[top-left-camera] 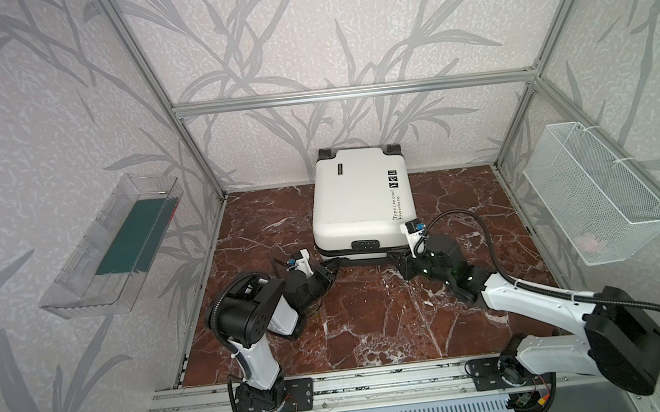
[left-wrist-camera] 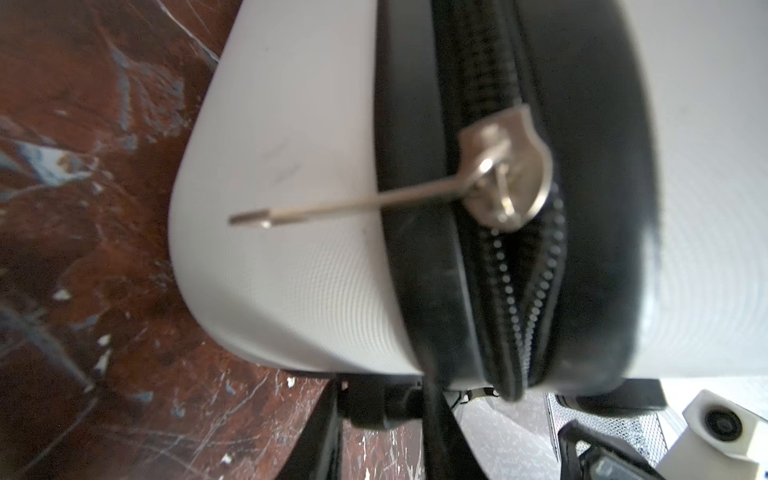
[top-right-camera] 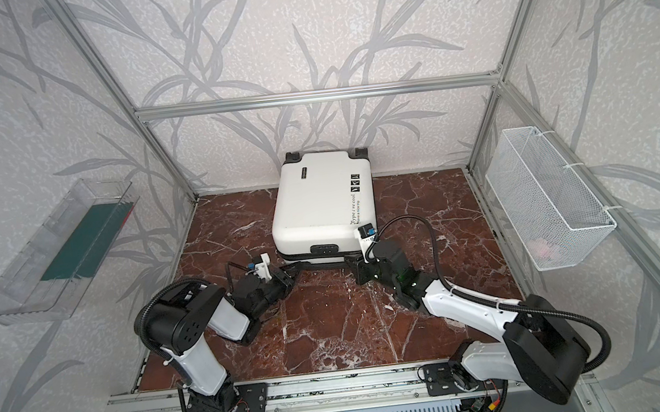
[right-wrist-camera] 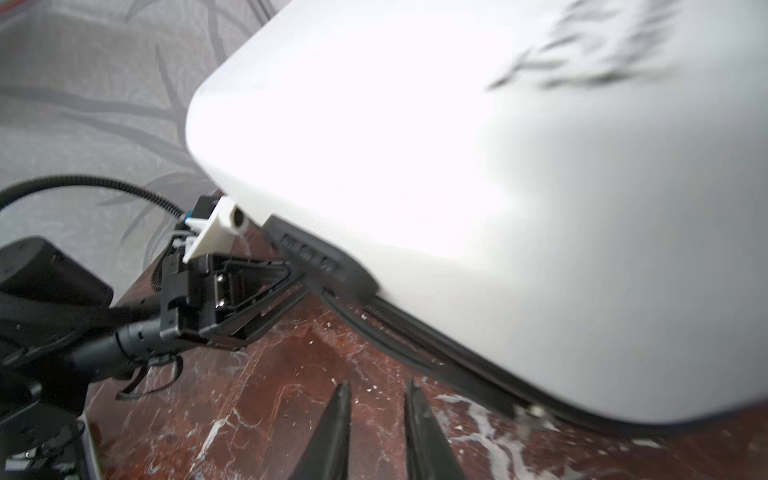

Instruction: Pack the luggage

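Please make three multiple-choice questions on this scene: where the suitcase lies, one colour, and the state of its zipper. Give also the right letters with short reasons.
1. Where does the white suitcase lie?
A. at the front rail
B. on the marble-patterned tabletop, by the back wall
C. on a side wall

2. What colour is the flat item in the clear tray?
A. orange
B. yellow
C. dark green

3. How do the zipper teeth stand at the metal slider?
A. joined on one side, parted on the other
B. parted on both sides
C. joined on both sides

Answers: B, both top views show it there; C, it shows dark green through the tray; A, the left wrist view shows teeth split past the slider.
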Motion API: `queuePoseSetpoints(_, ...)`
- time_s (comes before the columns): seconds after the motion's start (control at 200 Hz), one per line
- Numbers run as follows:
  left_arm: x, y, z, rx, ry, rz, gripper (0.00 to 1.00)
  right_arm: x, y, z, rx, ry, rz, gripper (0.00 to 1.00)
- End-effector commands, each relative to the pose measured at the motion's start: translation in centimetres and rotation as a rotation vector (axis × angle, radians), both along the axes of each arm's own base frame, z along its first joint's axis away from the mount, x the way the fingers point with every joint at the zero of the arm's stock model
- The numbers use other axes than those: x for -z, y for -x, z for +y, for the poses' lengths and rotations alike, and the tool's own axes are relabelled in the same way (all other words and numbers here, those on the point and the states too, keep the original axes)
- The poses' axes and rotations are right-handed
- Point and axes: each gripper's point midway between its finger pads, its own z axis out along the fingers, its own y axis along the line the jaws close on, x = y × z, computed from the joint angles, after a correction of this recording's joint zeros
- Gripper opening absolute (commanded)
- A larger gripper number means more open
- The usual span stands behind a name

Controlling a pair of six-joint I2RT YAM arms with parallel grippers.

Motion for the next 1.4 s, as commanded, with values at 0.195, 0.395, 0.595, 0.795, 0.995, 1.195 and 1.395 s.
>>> queuePoseSetpoints(0.195,-0.6,2.4,0.3,0.052,-0.069,-0.073,0.45,0.4,0.6,-6.1,0.121,0.025,0.036,0.49)
queuePoseSetpoints(0.395,-0.6,2.6,0.5,0.055,-0.099,-0.068,0.53,3.2,2.1,-5.5,0.049,0.045,0.109,0.58)
queuePoseSetpoints(0.595,-1.1,3.0,0.9,0.058,-0.179,-0.065,0.54,4.7,2.2,-4.7,0.034,0.039,0.121,0.6)
queuePoseSetpoints(0.795,-2.9,3.9,2.2,0.048,-0.327,-0.079,0.58,5.3,1.4,-3.4,0.055,0.058,0.101,0.6)
queuePoseSetpoints(0.995,-5.0,4.6,4.4,-0.032,-0.405,-0.119,0.64,5.5,0.0,-2.6,0.138,0.077,0.066,0.57)
queuePoseSetpoints(1.195,-5.0,5.3,5.1,-0.056,-0.406,-0.118,0.65,5.7,-1.1,-2.6,0.2,0.086,0.056,0.52)
queuePoseSetpoints(1.395,-4.8,5.4,5.1,-0.055,-0.398,-0.114,0.65,5.4,-1.9,-2.6,0.226,0.091,0.043,0.46)
